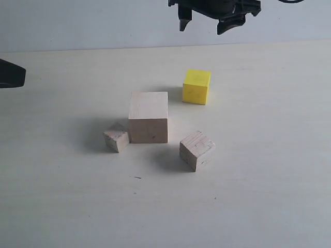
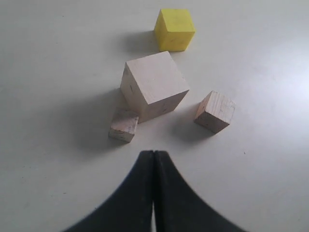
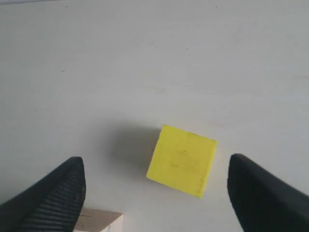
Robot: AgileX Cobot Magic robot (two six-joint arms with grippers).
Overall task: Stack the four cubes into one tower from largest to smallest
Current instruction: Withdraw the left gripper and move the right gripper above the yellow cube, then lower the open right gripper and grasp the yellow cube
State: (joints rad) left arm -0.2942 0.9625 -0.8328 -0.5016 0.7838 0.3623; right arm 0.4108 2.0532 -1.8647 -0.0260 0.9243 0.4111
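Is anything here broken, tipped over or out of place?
Nothing looks damaged or spilled. All four cubes rest flat on the table, none stacked. The only untidy bits: the small wood cube is tucked against a corner of the large wood cube, perhaps touching, and the medium wood cube sits turned askew. The yellow cube stands apart.

The left end effector [image 2: 153, 153] has both fingers [image 2: 135, 203] pressed flat together and is empty. The right end effector [image 1: 205, 25] hangs raised, pointing downward, its two fingers [image 3: 53, 198] spread wide apart, gripping nothing.
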